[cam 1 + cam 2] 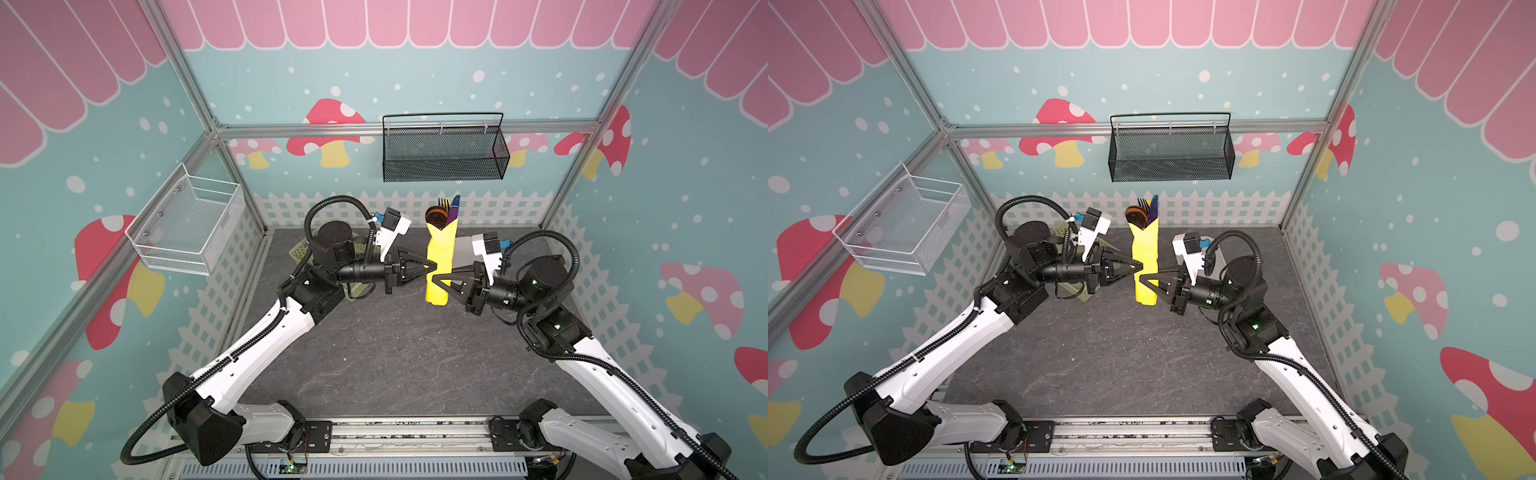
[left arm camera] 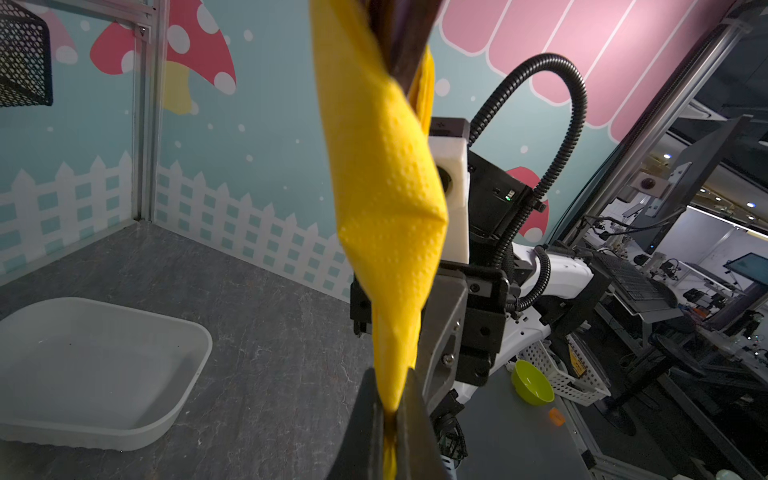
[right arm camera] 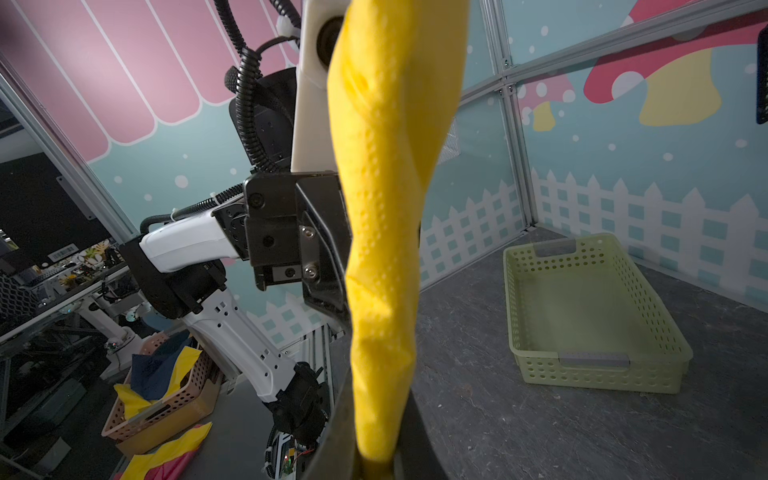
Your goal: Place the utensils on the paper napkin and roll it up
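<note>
Once rolled, napkin clamped from both sides

Since loose paper would likely unwind, left gripper (image 1: 432,266) and right gripper (image 1: 434,277) each pinched the yellow paper napkin (image 1: 441,253) roll, holding it upright, right of the pale green basket (image 1: 300,250); utensils (image 1: 446,210) stuck out its top.

Top views evenly bright; wrist views dimmer, edge-warped, the paper napkin (image 2: 386,199) seemingly blurred.
</note>
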Robot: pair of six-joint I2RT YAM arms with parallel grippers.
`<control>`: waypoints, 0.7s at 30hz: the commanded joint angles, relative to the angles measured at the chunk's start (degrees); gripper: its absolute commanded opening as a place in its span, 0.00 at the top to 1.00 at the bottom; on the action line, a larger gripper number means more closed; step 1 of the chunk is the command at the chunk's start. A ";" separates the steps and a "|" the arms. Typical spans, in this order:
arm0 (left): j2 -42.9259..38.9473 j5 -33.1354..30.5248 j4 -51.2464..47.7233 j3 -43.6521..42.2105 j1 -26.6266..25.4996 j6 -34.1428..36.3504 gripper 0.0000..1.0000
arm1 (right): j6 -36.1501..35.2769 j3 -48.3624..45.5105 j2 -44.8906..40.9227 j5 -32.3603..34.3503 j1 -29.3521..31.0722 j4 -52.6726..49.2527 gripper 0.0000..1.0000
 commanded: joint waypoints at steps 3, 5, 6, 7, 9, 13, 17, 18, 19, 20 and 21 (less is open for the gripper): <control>-0.87 1.19 -1.02 1.24 0.21 0.71 1.00 | -1.02 0.89 -0.85 -0.19 0.20 2.93 1.00; -1.01 0.63 -0.81 1.10 0.24 0.65 1.00 | -1.02 0.89 -0.86 -0.03 0.25 2.78 0.99; -1.15 0.26 -0.51 0.92 0.26 0.62 1.00 | -1.02 0.84 -0.86 0.11 0.24 2.73 0.98; -1.42 -0.07 -0.17 0.74 0.44 0.50 1.00 | -1.02 0.79 -0.92 0.30 0.25 2.60 0.96; -1.76 -0.95 0.18 0.56 0.68 0.45 1.00 | -1.10 0.70 -1.11 0.75 0.25 2.38 0.89; -2.27 -2.06 0.99 0.10 1.76 -0.26 1.00 | -1.36 0.53 -1.47 1.57 0.25 1.80 0.75; -2.89 -3.37 1.45 -0.64 3.08 -0.73 1.00 | -2.39 0.84 -1.78 3.49 0.22 -0.36 0.63; -3.03 -3.76 1.53 -0.85 3.50 -0.86 1.00 | -2.75 0.82 -1.85 4.19 0.17 -1.16 0.62; -3.17 -4.12 1.17 -0.95 3.86 -0.78 1.00 | -3.18 0.87 -2.00 4.85 0.14 -1.90 0.61; -3.24 -4.86 0.62 -1.03 4.30 -0.71 1.00 | -3.53 0.99 -2.00 5.41 0.09 -2.65 0.60; -3.50 -5.96 0.22 -1.32 4.83 -0.76 1.00 | -3.89 1.18 -2.07 5.79 0.01 -3.39 0.60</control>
